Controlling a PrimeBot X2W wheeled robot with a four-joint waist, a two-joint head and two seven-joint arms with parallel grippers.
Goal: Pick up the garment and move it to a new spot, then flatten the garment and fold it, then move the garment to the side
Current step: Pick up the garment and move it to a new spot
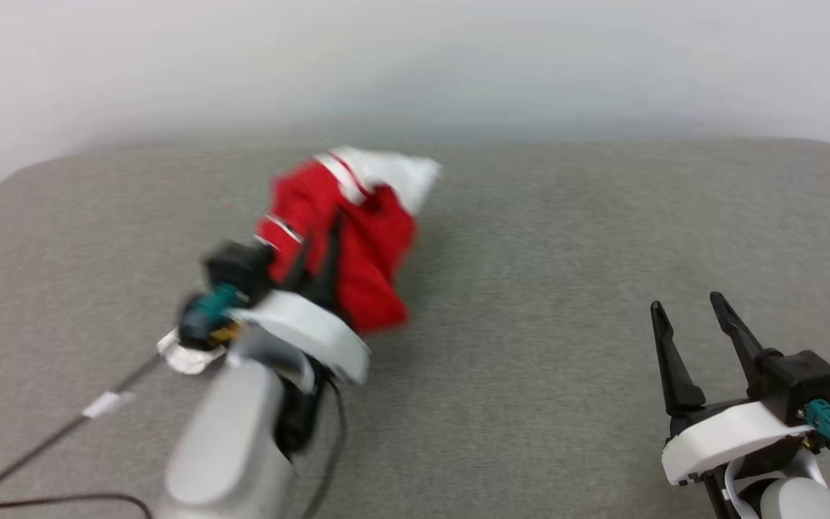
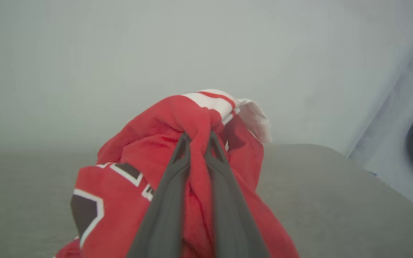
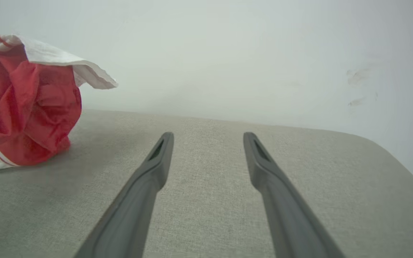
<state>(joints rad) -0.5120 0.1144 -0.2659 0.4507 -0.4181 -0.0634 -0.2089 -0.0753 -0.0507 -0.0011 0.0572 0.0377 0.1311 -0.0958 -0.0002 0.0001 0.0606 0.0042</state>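
Note:
The garment (image 1: 364, 238) is a red shirt with white sleeves and striped trim, bunched up and hanging over the grey table left of centre. My left gripper (image 1: 318, 263) is shut on a fold of its red cloth. In the left wrist view the two fingers pinch the garment (image 2: 156, 143) near their tips (image 2: 197, 141), with black white-outlined lettering showing lower left. My right gripper (image 1: 685, 306) stands open at the lower right, holding nothing. In the right wrist view the garment (image 3: 27, 104) hangs at the far left, its lower end touching the table, apart from the open gripper (image 3: 208, 136).
The grey cloth-covered table (image 1: 566, 238) has rounded far corners and meets a pale wall (image 1: 415, 58) behind. A thin black cable (image 1: 33, 450) with a white tag lies at the lower left beside my left arm.

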